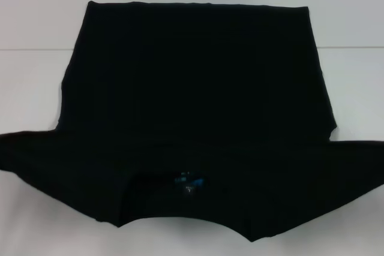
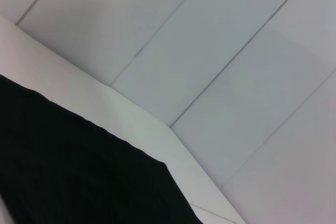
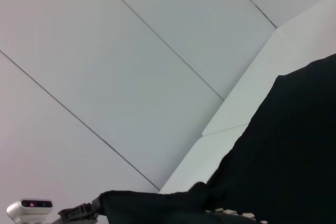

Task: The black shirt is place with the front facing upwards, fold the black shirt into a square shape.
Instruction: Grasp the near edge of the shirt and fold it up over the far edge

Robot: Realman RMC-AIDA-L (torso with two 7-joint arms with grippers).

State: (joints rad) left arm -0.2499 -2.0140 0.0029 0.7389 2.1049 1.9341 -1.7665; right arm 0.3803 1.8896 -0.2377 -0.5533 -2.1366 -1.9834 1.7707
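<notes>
Black cloth, the black shirt (image 1: 192,106) is spread over the white table (image 1: 36,22), sleeves out to both sides, collar with small blue label nearest the robot. The left pincer is shut on the end of its sleeve, raised above the table. The right pincer is at the cloth of the other sleeve, but too little of it shows, so I cannot tell whether it is open or shut.

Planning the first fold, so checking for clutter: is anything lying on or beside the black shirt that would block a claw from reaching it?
Nothing visible does. The black shirt is held spread over the white table, nothing on it.

a small white camera module (image 3: 30,209) with a purple-lit lens beside dark ribbed hardware (image 3: 79,212).
</notes>
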